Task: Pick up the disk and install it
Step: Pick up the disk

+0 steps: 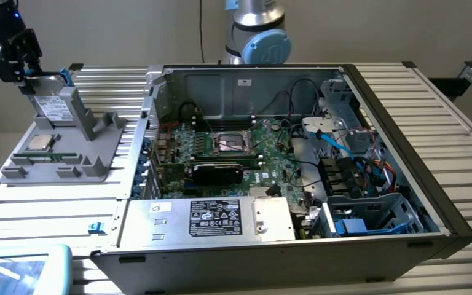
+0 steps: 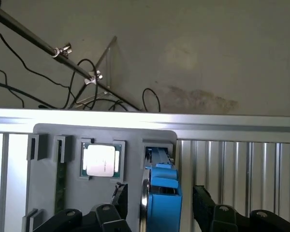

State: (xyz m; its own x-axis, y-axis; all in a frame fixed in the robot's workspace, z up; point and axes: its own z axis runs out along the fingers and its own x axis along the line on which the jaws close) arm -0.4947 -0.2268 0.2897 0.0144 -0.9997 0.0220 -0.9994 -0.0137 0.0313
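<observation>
The disk [image 1: 52, 109] stands on edge in a slot of the grey holder [image 1: 96, 161] at the exterior view's left, white label facing out and a blue rail along its top. My gripper [image 1: 27, 78] hangs just above its upper end. Seen from the wrist, the disk [image 2: 161, 193] is edge-on with its blue bracket. My gripper [image 2: 162, 205] is open, with one black finger [image 2: 120, 197] on each side of the disk. A small gap shows on both sides, so nothing is held.
A square silver CPU chip [image 2: 100, 160] lies in the holder beside the disk. The open computer case [image 1: 447, 222] takes up the middle of the slatted aluminium table [image 1: 47, 206], with a drive cage [image 1: 375, 215] at its near right corner and a silver box [image 1: 211, 218] in front.
</observation>
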